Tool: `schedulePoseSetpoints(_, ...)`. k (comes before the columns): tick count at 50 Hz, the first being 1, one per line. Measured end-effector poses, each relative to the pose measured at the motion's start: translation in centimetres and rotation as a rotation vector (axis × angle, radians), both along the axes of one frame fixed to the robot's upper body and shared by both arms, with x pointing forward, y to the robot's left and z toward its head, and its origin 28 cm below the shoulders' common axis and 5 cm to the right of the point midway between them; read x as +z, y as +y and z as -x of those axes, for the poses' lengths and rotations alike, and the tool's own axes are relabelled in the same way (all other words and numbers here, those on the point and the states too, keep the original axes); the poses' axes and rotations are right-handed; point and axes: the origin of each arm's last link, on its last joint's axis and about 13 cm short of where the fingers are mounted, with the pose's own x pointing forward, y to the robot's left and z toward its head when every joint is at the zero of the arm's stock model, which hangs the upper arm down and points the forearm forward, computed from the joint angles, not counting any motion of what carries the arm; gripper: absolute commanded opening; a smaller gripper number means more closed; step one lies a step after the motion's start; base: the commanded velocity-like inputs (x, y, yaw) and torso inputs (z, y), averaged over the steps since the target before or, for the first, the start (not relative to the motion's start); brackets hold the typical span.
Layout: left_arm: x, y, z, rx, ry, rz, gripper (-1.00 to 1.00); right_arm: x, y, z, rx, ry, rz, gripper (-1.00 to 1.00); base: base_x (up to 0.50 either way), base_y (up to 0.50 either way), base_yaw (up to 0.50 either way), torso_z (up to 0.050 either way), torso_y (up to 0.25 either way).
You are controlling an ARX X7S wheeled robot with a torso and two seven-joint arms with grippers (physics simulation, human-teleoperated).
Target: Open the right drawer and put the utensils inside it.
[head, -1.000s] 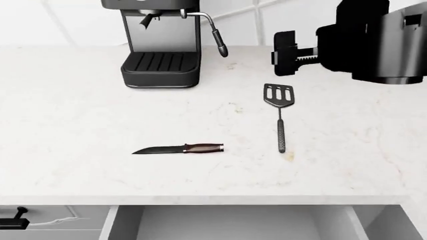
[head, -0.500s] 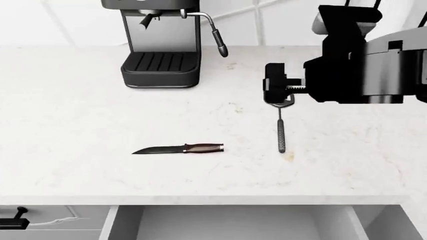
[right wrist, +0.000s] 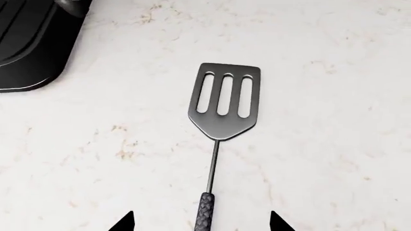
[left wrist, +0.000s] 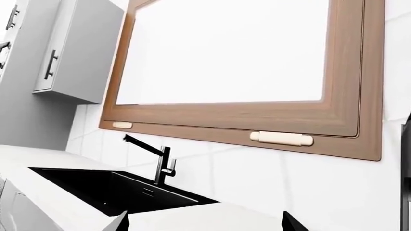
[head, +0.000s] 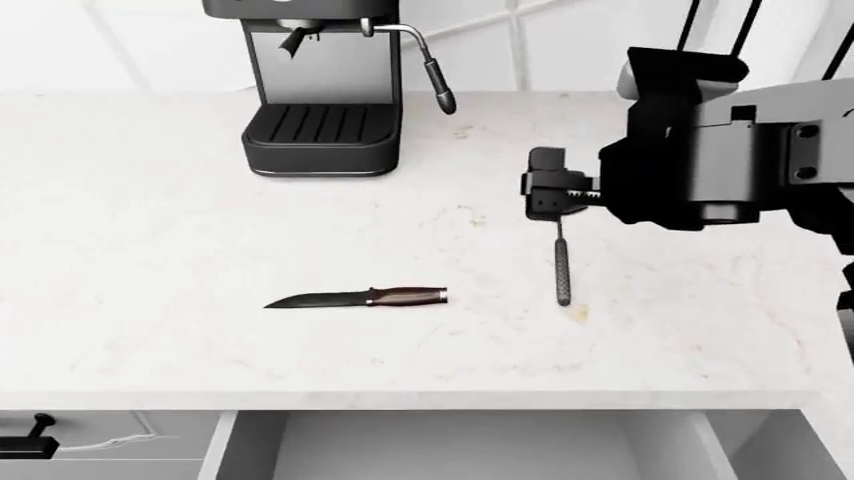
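The dark slotted spatula (right wrist: 224, 101) lies flat on the white counter, its thin handle (head: 562, 270) pointing toward the counter's front edge. My right gripper (head: 545, 185) hovers open over the spatula and hides its head in the head view. In the right wrist view the right gripper (right wrist: 201, 222) has a fingertip on each side of the textured grip. The knife (head: 360, 297), dark blade and reddish-brown handle, lies left of the spatula. Below the counter's front edge the right drawer (head: 467, 450) stands open, its pale inside bare. My left gripper (left wrist: 205, 224) is open and holds nothing.
A black coffee machine (head: 320, 90) stands at the back of the counter, its base (right wrist: 32, 43) near the spatula. A black handle of a neighbouring drawer (head: 27, 440) shows at lower left. The left wrist view shows a black sink (left wrist: 109, 185), a faucet (left wrist: 160, 161) and a wood-framed window.
My right gripper has come down and to the left, from behind the spatula to over its head, which it now covers in the head view. Knife, spatula and drawer have not moved.
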Motion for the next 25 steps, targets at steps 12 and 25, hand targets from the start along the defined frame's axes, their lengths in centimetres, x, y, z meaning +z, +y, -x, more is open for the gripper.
schedulePoseSetpoints(12, 0.0, 0.1, 0.1, 0.003, 0.0, 0.0, 1.0, -0.9, 1.0, -1.0, -0.02, 0.019, 0.011, 1.0, 0.0, 0.0, 0.0, 0.0, 0.0)
schedulePoseSetpoints(25, 0.0, 0.1, 0.1, 0.006, -0.002, 0.0, 1.0, -2.4, 1.6, -1.5, -0.025, 0.056, 0.035, 1.0, 0.0, 0.0, 0.0, 0.0, 0.0)
